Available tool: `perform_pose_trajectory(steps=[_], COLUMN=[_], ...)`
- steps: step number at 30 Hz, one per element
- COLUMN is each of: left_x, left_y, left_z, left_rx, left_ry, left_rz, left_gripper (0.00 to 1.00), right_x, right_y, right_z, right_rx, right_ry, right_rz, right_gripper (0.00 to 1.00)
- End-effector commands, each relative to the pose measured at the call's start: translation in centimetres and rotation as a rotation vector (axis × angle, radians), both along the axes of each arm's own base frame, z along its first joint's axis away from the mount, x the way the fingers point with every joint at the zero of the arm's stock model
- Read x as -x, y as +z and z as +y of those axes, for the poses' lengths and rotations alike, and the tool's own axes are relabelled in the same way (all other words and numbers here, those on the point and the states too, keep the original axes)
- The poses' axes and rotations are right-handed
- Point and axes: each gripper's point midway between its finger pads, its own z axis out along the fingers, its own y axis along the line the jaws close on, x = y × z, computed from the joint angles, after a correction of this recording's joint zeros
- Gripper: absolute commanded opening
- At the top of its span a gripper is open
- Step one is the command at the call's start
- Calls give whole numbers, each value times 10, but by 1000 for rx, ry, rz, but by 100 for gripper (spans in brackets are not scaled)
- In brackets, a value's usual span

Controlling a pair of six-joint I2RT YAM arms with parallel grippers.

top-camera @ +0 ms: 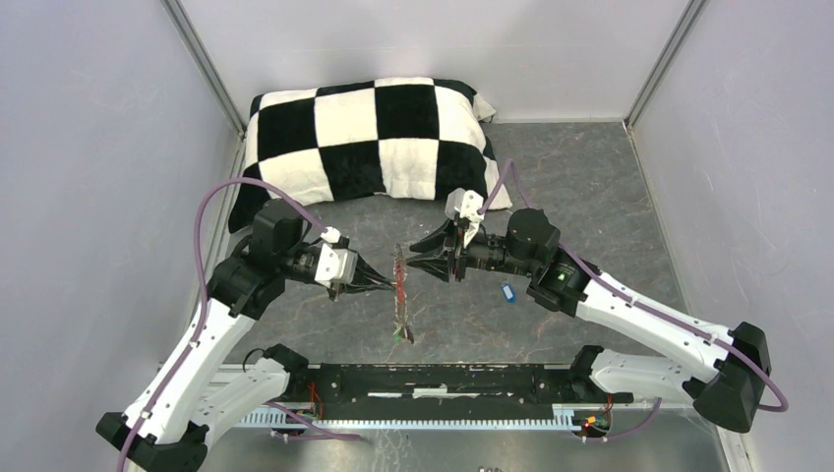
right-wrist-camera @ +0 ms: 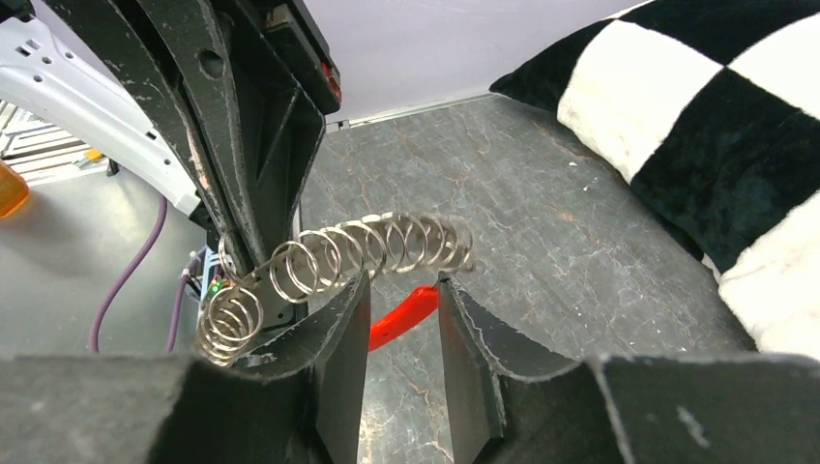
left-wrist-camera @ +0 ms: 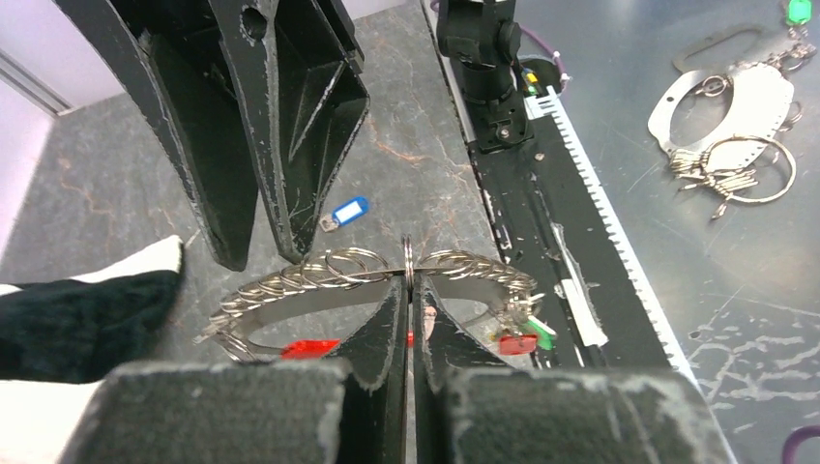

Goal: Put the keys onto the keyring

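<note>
– Over the middle of the tabletop, toward its near edge, what is being held?

– The keyring, held up off the surface. The left hand has its fingers pressed together on the metal band about mid-length. The row of small split rings stands out to both sides of the grip.

– And the right hand?

– It faces the left one from the other side, fingers part spread, tips just under the row of rings. A red key tag shows in the gap between them. I see no contact with either finger, so nothing is pinched.

– Keys already on?

– Red tags and a green key tag appear to hang from the ring. The blue key lies loose on the tabletop, right of the middle, near the right arm. I cannot find a yellow one.

– Step in hand?

– My reading: the right hand is placed to take one split ring or the band while the left steadies it. The blue key is not yet threaded.

– What does the next move call for?

– A narrow, square pinch on a single ring, without tugging the band out of the left hand's grip. After that, the blue key must be fetched.
</note>
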Motion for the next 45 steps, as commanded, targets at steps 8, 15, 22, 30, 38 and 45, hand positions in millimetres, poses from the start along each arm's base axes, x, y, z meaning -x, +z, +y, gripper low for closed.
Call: perform_pose_trajectory(steps=[8, 15, 22, 30, 38, 45], left_x=[5, 11, 20, 35, 40, 35], left_y=[84, 129, 132, 140, 146, 141], left_z=[-10, -14, -11, -8, -9, -13], left_rx=[121, 172, 177, 176, 165, 160], left_ry=[-118, -187, -206, -244, -279, -288], left_rz=[-115, -131, -109, -40, 31, 44], left_gripper=[2, 2, 2, 2, 2, 2], right_x=[-10, 10, 32, 44, 51, 66], right_y=[64, 130, 151, 165, 184, 188], right_z=[-33, -37, -39, -48, -53, -52], right_rx=[-52, -198, -265, -306, -390, -416], right_ry=[-146, -80, 13, 40, 52, 133], right_rz=[-162, -224, -217, -226, -253, -287], right_gripper=[42, 48, 53, 54, 49, 38])
